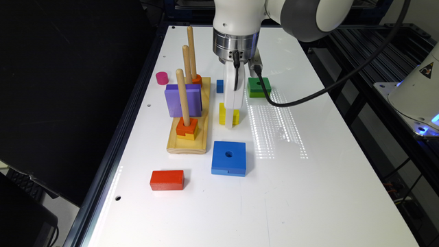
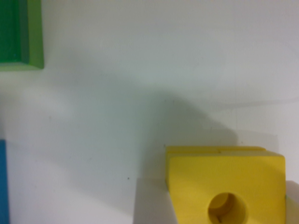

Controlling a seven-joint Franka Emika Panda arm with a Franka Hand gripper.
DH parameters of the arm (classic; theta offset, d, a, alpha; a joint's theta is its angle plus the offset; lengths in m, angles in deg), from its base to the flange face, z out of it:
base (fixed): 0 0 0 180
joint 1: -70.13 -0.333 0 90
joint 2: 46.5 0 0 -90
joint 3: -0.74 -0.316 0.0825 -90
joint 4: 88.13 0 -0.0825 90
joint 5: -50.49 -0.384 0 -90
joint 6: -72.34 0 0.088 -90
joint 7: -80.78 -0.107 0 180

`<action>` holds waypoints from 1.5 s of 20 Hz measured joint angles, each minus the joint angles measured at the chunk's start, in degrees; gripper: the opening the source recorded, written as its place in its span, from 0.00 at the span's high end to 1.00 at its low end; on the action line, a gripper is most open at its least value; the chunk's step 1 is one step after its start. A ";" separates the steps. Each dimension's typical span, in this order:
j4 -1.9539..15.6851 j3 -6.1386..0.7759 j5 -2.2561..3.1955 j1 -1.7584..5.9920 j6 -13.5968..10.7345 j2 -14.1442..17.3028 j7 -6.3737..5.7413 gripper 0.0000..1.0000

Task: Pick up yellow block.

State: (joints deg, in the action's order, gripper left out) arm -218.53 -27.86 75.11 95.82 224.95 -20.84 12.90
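The yellow block (image 1: 227, 115) is a thick bright-yellow square with a round centre hole, resting on the white table (image 1: 308, 192) near its middle. My gripper (image 1: 232, 122) comes straight down onto it, its white body covering the block's right part in the exterior view. In the wrist view the yellow block (image 2: 224, 179) fills the space between two pale blurred fingers (image 2: 152, 207). They lie against its opposite sides with no gap showing, so the gripper (image 2: 229, 217) is shut on the block.
A wooden peg board (image 1: 188, 137) with three dowels, a purple square and an orange-and-yellow pair stands just to the exterior view's left of the gripper. A green block (image 1: 259, 87) and a small blue block (image 1: 220, 86) lie behind, a big blue square (image 1: 228, 158) and a red brick (image 1: 167, 180) in front.
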 joint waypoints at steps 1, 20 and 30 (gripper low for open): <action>-0.03 -0.21 -0.14 0.11 -0.23 -0.40 0.00 1.00; -0.83 -4.68 -5.31 2.57 -5.97 -7.75 2.04 1.00; -0.85 -6.15 -7.80 3.58 -7.86 -10.55 3.53 1.00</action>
State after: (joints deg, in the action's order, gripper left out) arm -219.38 -34.01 67.30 99.40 217.08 -31.40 16.44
